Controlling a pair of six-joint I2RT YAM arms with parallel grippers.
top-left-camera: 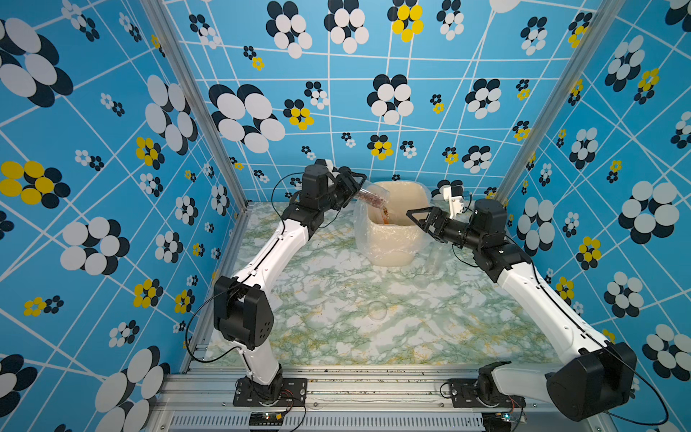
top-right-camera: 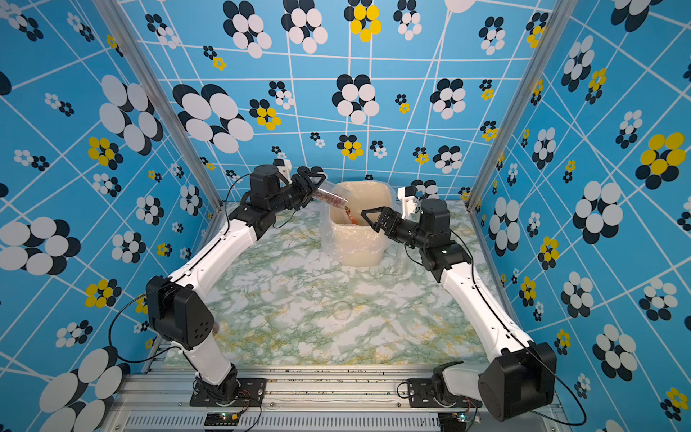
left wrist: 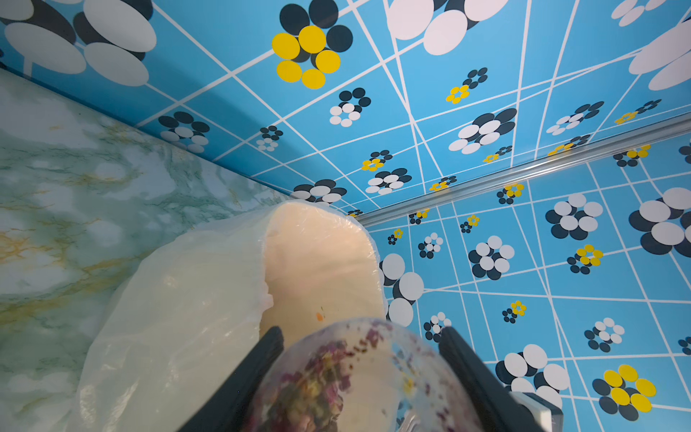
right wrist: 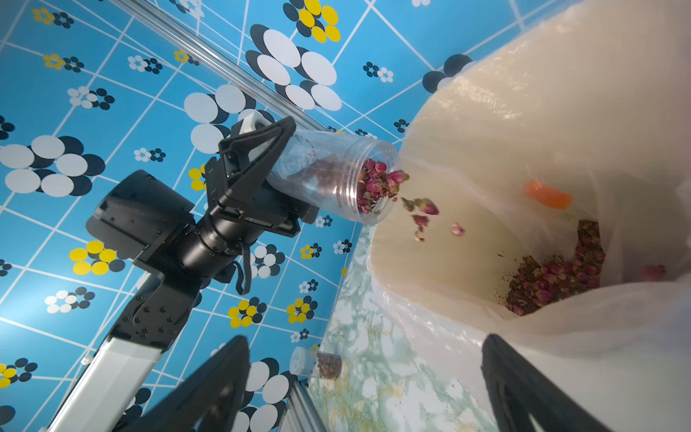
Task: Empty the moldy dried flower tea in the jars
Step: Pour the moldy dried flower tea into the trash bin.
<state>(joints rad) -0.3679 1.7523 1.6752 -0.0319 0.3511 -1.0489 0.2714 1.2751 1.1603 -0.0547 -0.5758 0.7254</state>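
My left gripper [top-left-camera: 357, 185] [left wrist: 361, 331] is shut on a clear jar [top-left-camera: 374, 196] [left wrist: 347, 377] [right wrist: 329, 179]. The jar has no lid and is tilted mouth-down over the left rim of the beige plastic-lined bin [top-left-camera: 396, 239] [right wrist: 486, 131]. Reddish dried flower tea [right wrist: 374, 183] crowds the jar's mouth. A few buds [right wrist: 422, 209] are falling, and a pile of tea [right wrist: 553, 276] lies at the bin's bottom. My right gripper [top-left-camera: 413, 220] [right wrist: 364, 340] is open and empty at the bin's right rim. A second jar [right wrist: 318, 364], lidded and part full of tea, stands by the table's left edge.
An orange piece [right wrist: 547, 194] lies inside the bin. A clear round lid [top-left-camera: 377, 311] [top-right-camera: 342, 310] rests on the marble table [top-left-camera: 336, 336] near its middle. A faint clear shape [top-left-camera: 435, 258] lies beside my right forearm. Patterned walls close the table on three sides.
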